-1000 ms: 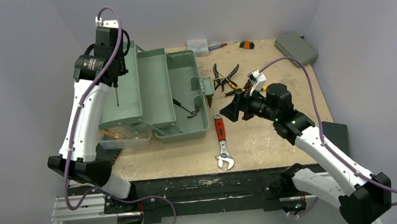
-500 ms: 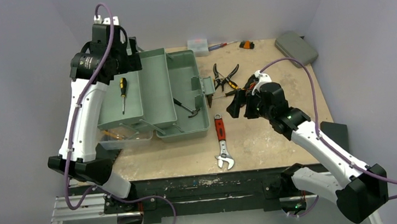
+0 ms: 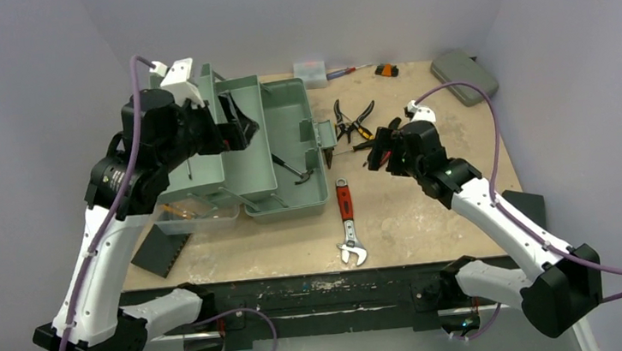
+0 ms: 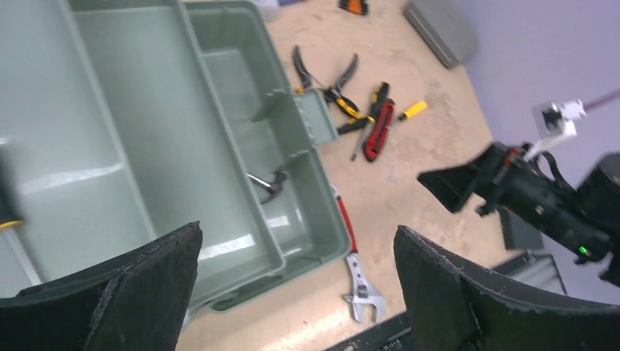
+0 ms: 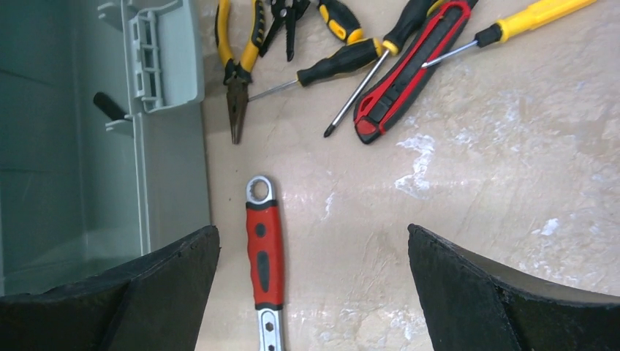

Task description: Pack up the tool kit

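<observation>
1. Toolbox sits open on the left of the tabletop, trays folded out, a small hammer down in its lower bin.
2. And it's in! A second ago your left pincer had a screwdriver dangling over the upper tray. Now that tool lies in the tray, and the pincer's fingers are spread wide with nothing between them.
3. The left arm has also swung round, so its camera now looks across the box toward the loose tools.
4. Your right pincer has spread too. It is empty and hovers over the tabletop just right of the box.
5. Below it, the wrench, pliers, three screwdrivers and a red cutter are not yet packed.
6. My read: one tool is stowed and several are left. The red cutter lies nearest your right fingers, so it looks like the likely next pick.
</observation>
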You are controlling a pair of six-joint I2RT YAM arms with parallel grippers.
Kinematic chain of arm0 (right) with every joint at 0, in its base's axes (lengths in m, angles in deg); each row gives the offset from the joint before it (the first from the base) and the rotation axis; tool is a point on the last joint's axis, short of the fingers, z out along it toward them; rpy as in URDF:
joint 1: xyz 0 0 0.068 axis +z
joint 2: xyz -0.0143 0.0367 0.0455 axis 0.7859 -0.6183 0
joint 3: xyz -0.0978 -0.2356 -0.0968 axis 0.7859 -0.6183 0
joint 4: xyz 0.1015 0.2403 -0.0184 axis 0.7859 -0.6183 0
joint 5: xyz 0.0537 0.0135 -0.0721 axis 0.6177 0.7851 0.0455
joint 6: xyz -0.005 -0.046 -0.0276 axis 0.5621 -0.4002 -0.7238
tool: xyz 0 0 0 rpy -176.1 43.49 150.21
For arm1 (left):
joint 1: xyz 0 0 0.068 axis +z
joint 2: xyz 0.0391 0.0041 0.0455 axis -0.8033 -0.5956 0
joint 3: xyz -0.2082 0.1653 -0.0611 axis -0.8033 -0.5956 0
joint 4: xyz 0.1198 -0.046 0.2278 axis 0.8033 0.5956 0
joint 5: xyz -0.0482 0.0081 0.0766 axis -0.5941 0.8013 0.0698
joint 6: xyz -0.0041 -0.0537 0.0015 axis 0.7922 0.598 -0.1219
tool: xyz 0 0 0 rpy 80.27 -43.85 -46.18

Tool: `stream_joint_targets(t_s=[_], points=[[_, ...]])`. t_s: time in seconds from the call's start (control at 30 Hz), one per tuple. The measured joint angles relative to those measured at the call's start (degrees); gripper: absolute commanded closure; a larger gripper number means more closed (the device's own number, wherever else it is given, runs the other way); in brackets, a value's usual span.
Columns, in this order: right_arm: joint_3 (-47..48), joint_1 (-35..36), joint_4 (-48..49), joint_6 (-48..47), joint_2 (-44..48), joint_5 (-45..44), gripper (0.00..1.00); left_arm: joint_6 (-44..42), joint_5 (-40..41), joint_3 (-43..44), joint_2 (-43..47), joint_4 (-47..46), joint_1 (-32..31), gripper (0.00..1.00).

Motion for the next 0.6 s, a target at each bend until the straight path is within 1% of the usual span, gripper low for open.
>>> stream_joint_targets(t_s=[0.1,0.27,0.4,0.5,0.6], points=[[-0.2,0.0,1.4,-0.5,0.9,-2.0,0.01,1.1,-2.6,-2.6,0.6,-2.4,-3.7,0.00],[-0.3,0.0,3.0,-1.0,2.1,-5.3,0.01,2.7,-9.0,-9.4,0.8,-7.3,-7.1,0.00],[2.9,-0.1,0.6,-0.9,-2.4,-8.5,0.01,1.6,-13.1,-13.0,1.0,-9.7,-10.1,0.00],[4.3,-0.7,-0.8,-0.8,-5.7,-9.9,0.01,-1.0,-15.4,-13.4,1.6,-9.6,-12.6,0.00],[4.3,-2.3,-1.9,-0.7,-6.9,-10.2,0.01,-3.9,-16.2,-13.8,3.5,-8.5,-13.3,0.00]])
